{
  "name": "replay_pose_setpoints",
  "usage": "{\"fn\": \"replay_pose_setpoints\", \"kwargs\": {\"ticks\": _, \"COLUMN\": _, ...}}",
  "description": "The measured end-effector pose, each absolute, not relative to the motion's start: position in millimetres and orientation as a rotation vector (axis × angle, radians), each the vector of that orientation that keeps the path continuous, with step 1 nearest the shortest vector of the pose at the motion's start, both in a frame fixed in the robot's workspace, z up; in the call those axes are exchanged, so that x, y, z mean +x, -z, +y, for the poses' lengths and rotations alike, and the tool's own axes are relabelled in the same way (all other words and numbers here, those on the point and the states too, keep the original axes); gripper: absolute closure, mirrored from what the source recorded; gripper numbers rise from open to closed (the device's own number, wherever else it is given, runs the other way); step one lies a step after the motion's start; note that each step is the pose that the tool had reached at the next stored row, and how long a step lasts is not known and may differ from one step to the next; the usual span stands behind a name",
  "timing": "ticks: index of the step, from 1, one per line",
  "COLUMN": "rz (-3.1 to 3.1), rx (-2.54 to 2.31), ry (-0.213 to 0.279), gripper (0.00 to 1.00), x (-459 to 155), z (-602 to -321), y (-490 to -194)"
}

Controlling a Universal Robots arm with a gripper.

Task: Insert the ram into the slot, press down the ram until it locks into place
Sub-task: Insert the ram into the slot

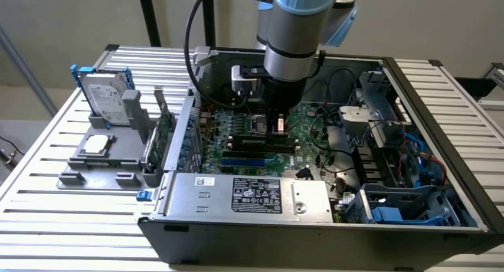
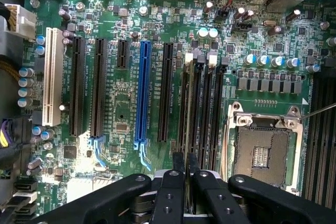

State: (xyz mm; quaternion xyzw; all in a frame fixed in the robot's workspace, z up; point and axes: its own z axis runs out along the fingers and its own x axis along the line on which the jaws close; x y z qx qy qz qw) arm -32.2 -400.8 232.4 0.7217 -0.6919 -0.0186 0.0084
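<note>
Jaws pinch one ram (image 2: 187,124) edge-on among four dark slots (image 2: 215,114).

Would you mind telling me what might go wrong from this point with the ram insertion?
1. The ram, apparently gripped edge-on by the end effector, lies along closely packed memory slots. A slight offset could push it against a slot wall rather than in.
2. The open CPU socket lies right beside them, so a slip might strike it.

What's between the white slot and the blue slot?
In the wrist view, two long black slots and one short black slot stand between the white slot and the blue slot.
</note>
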Motion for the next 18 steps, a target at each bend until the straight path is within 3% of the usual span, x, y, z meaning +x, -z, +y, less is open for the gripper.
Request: {"fn": "replay_pose_setpoints", "kwargs": {"ticks": 18, "rz": -2.162, "rx": 2.255, "ry": 0.058, "gripper": 0.87, "x": -31.3, "z": -401.5, "y": -229.1}}
